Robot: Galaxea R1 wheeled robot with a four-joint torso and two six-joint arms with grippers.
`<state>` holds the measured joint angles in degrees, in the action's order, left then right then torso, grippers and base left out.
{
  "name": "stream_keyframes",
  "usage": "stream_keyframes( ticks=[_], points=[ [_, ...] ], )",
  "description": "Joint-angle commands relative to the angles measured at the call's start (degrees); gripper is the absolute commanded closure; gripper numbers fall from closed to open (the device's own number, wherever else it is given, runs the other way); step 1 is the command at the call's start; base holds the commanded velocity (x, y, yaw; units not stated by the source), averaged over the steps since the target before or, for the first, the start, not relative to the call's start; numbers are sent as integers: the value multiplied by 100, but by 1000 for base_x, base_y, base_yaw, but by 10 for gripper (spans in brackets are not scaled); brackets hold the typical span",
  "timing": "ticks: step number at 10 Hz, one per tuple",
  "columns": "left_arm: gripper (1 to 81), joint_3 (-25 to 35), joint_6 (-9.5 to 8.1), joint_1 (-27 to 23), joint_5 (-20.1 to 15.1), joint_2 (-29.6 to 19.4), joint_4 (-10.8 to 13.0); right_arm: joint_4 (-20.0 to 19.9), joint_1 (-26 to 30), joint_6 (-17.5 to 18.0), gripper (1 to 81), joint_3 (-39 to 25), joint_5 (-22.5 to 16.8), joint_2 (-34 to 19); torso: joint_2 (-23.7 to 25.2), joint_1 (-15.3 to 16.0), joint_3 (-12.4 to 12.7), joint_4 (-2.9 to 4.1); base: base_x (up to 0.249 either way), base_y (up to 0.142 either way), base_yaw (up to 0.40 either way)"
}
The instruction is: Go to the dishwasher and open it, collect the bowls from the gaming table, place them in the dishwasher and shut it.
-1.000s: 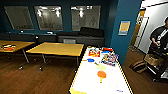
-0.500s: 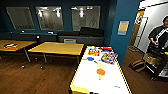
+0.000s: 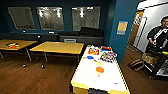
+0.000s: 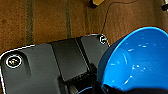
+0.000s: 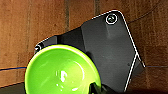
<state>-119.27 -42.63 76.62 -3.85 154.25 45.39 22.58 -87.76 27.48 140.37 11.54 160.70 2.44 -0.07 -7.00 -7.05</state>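
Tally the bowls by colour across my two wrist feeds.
blue bowl: 1
light green bowl: 1
Total: 2

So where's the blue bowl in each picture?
Head view: not in it; the gaming table stands ahead.
Left wrist view: the blue bowl, large, beside the dark plate.
Right wrist view: not in it; a green bowl instead.
Shared landmark: the brown wooden floor.
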Motion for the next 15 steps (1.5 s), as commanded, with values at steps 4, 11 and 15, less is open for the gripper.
stream_keyframes(
  ticks=[4, 11, 15],
  points=[
    [811, 18, 71, -336, -98, 10, 76, 124, 236, -14, 811, -2, -249, -105, 0, 7, 0, 0, -113, 0, 0],
    [811, -281, 88, -301, -89, 133, 76, 124, 201, -14, 811, 129, -249, -26, 0, 7, 0, 0, -124, 0, 0],
    [811, -378, 88, -275, -89, 186, 111, 124, 193, -14, 811, 165, -249, -9, 0, 7, 0, 0, -128, 0, 0]
  ],
)
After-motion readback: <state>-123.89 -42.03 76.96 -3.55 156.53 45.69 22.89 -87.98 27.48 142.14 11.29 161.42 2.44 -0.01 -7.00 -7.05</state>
